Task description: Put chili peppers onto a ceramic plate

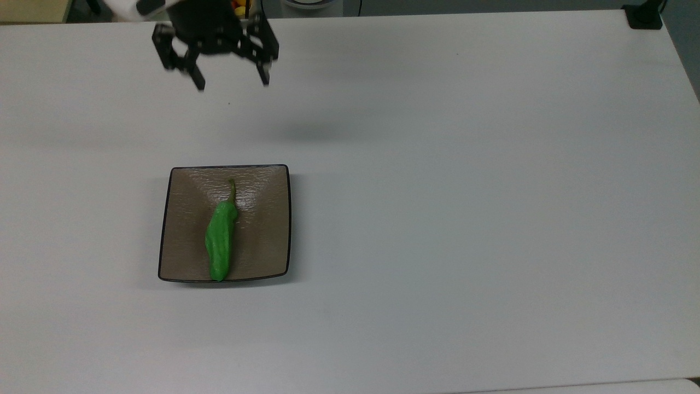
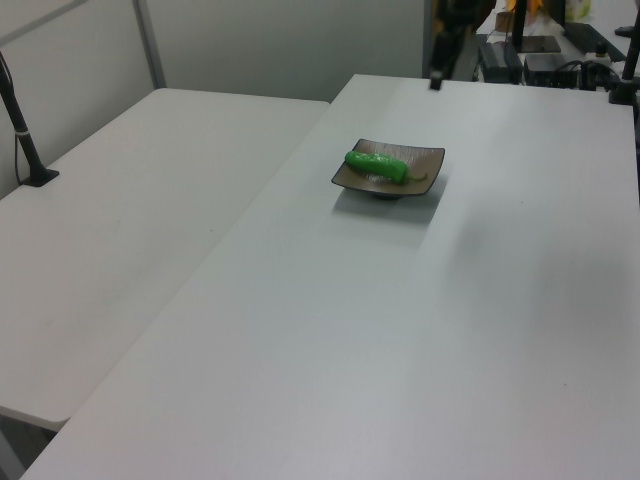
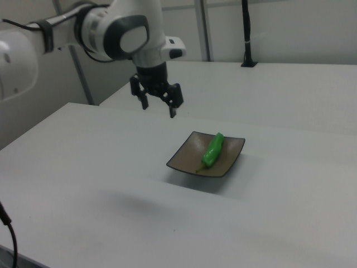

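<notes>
One bright green chili pepper lies lengthwise on the square taupe-brown ceramic plate, its thin stem pointing toward the top view's upper edge. The same pepper on the plate shows in the left view, and the pepper on the plate in the right view. My gripper hangs high above the table near the top view's upper edge, well away from the plate. It is open, with nothing between its fingers. In the right view the gripper hovers up and to the left of the plate.
The white table stretches wide to the top view's right of the plate. A second white table adjoins it on the left view's left. A black post base sits at the top view's upper right corner.
</notes>
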Motion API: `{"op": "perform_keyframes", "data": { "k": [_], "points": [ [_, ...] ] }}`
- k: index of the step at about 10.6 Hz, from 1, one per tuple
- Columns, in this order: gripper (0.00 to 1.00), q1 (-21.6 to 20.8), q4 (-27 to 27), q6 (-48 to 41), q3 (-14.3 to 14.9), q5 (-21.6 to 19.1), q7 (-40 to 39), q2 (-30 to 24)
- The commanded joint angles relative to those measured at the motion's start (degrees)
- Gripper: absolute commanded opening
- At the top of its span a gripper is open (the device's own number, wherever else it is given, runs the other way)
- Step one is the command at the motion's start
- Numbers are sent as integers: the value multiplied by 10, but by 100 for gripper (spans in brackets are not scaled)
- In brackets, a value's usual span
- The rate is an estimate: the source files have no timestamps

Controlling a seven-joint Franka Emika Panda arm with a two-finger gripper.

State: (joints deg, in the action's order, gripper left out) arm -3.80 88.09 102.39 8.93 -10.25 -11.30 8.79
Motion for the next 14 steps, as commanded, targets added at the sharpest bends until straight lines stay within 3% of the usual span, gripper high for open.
{"op": "perform_keyframes", "data": {
  "k": [1, 4, 7, 9, 14],
  "points": [
    [100, -24, 23, -96, -3, 30, 47, -73],
    [100, -29, 25, -129, -52, 57, 100, -93],
    [100, -30, 47, -85, -92, 71, 131, -91],
    [100, -41, 66, -29, -95, 83, 128, -90],
    [100, -43, 66, -27, -95, 94, 124, -88]
  ]
}}
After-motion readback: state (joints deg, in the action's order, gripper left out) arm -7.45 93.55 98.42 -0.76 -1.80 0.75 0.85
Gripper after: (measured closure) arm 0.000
